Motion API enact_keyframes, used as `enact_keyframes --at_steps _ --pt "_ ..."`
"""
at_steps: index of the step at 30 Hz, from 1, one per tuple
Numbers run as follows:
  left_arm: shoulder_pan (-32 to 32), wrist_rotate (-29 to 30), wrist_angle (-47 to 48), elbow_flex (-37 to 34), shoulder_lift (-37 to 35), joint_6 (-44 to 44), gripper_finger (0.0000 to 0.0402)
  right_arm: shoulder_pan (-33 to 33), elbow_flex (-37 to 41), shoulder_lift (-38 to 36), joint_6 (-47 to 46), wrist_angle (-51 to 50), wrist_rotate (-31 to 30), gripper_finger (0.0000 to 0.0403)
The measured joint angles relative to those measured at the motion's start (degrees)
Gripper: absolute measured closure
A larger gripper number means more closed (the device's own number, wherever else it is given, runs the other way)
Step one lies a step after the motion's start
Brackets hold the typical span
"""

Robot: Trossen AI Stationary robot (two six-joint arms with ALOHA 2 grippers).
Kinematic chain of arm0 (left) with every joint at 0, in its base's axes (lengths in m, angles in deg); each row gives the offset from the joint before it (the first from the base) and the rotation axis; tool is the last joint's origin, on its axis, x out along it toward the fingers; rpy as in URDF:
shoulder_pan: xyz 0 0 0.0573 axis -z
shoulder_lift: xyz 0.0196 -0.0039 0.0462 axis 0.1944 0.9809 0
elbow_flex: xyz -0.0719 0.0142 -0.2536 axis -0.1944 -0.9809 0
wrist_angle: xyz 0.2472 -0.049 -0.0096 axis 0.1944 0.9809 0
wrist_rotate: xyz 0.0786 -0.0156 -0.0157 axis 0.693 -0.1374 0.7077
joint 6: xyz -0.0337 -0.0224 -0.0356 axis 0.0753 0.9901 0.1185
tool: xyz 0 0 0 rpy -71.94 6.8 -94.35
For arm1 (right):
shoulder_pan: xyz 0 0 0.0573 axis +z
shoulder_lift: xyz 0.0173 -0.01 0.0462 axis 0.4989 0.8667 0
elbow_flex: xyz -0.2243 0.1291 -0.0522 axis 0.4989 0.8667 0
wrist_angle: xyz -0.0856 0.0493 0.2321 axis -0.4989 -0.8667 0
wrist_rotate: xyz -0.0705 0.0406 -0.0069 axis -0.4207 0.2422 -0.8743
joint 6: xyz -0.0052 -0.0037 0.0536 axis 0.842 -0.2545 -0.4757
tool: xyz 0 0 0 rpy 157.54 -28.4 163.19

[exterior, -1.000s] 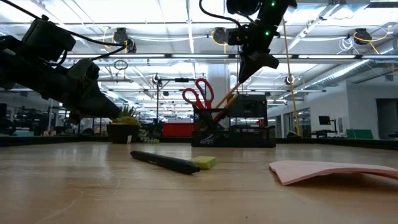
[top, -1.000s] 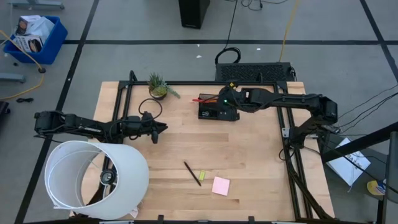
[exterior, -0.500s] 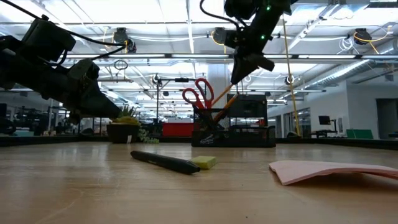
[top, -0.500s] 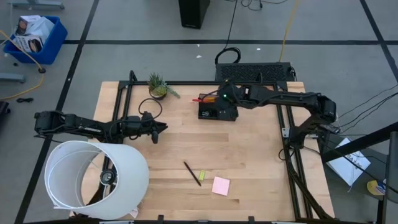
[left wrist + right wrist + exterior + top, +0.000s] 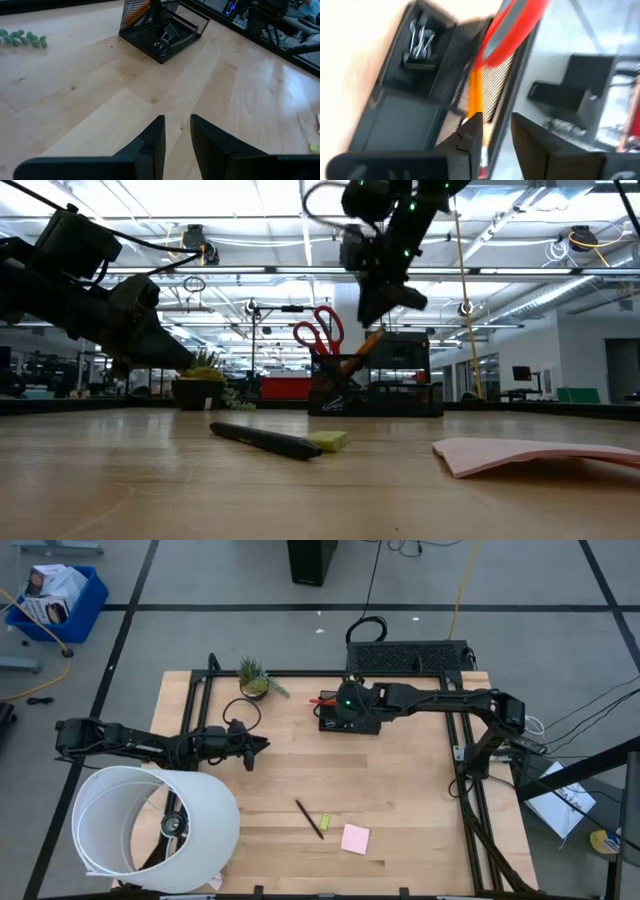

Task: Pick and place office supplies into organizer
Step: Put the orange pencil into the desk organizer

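- High view: the organizer (image 5: pixel 349 716) sits on the tabletop (image 5: pixel 400 800) toward 12 o'clock, a little right of centre. The right pincer (image 5: pixel 345 703) hangs over it. The left pincer (image 5: pixel 262 746) hovers at about 9 o'clock, well apart from the organizer. A black pen (image 5: pixel 309 819), a tiny yellow-green piece (image 5: pixel 325 821) just beside it and a pink pad (image 5: pixel 354 838) lie toward 6 o'clock. A plant (image 5: pixel 254 680) stands at 11 o'clock and a white cylinder (image 5: pixel 150 825) lies over the 7 o'clock corner.
- Low view: the right pincer (image 5: pixel 372 312) hangs above the organizer (image 5: pixel 375 392), holding nothing. Red scissors (image 5: pixel 318 332) and an orange pencil (image 5: pixel 368 343) stand up out of the taller compartment. The pen (image 5: pixel 265 441) and the yellow-green piece (image 5: pixel 330 442) touch on the near tabletop; the pad (image 5: pixel 540 453) lies at 4 o'clock.
- Left wrist view: the left pincer (image 5: pixel 176 137) has its fingers (image 5: pixel 151 145) slightly spread, with nothing between them, above bare tabletop; the organizer (image 5: pixel 162 30) lies ahead.
- Right wrist view: the right pincer (image 5: pixel 492 135) is parted and empty, close above the organizer (image 5: pixel 415 100). The scissors' red handle (image 5: pixel 512 27) and the pencil (image 5: pixel 476 95) stand in the mesh compartment, and binder clips (image 5: pixel 420 40) lie in a lower one.
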State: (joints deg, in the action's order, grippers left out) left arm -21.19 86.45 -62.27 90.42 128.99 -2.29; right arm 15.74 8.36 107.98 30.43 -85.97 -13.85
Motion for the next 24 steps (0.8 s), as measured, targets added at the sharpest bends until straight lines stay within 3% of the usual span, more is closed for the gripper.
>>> enact_keyframes --at_steps 3,6,9,13,16,21,24 --pt "0.0 0.0 0.0 0.0 0.0 0.0 0.0309 1.5 -0.3 -1.5 1.0 2.2 -0.4 0.0288" --pt "0.0 0.0 0.4 0.0 0.0 0.5 0.0309 2.7 -0.3 -2.8 -2.5 0.8 -5.9 0.0280" --pt "0.0 -0.5 1.8 0.0 0.0 1.5 0.0309 2.8 0.4 -4.9 -12.2 -1.7 -13.9 0.0280" --pt "0.0 -0.9 3.0 0.0 0.0 2.4 0.0309 1.3 5.4 -8.7 -26.3 3.3 -19.8 0.0295" --pt "0.0 -0.9 3.0 0.0 0.0 2.8 0.0309 0.2 12.0 -11.4 -36.6 9.1 -18.7 0.0315" --pt "0.0 -0.9 2.2 0.0 0.0 4.8 0.0309 0.1 24.6 -14.0 -41.6 19.8 -19.6 0.0348" --pt "0.0 -1.0 2.2 0.0 0.0 5.0 0.0309 0.9 31.2 -15.7 -47.1 31.7 -18.8 0.0366"
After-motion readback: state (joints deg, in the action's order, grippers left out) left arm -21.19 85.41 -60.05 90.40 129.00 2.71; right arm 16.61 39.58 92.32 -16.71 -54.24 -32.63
